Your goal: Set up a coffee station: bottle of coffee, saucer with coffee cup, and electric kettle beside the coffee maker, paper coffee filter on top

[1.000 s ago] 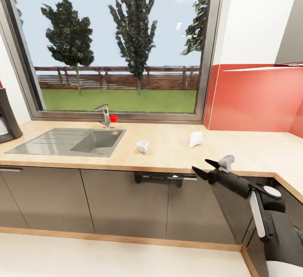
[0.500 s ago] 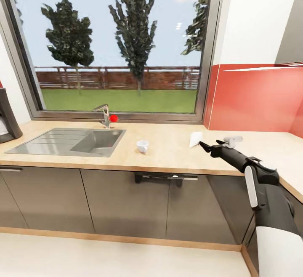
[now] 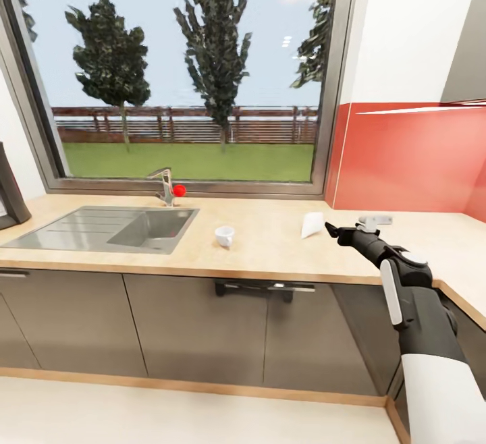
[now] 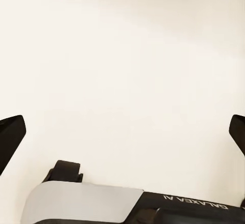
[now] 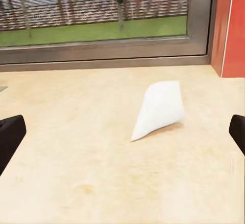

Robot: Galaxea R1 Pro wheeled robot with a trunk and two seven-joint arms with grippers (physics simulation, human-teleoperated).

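Note:
A white paper coffee filter lies flat on the wooden countertop, right of a small white coffee cup. My right gripper hovers over the counter just right of the filter, pointing at it. Seen from the right wrist, the filter lies ahead of the right gripper, whose dark fingertips stand wide apart and open with nothing between them. The dark coffee maker stands at the far left edge of the counter. My left gripper is open over a pale floor.
A steel sink with a faucet is set into the counter below a big window. A red backsplash lines the wall at the right, where the counter turns a corner. Grey cabinets run beneath.
My right arm rose from in front of the counter edge and reached forward over the counter, close to the filter. The camera shifted slightly, so everything sits a little further left.

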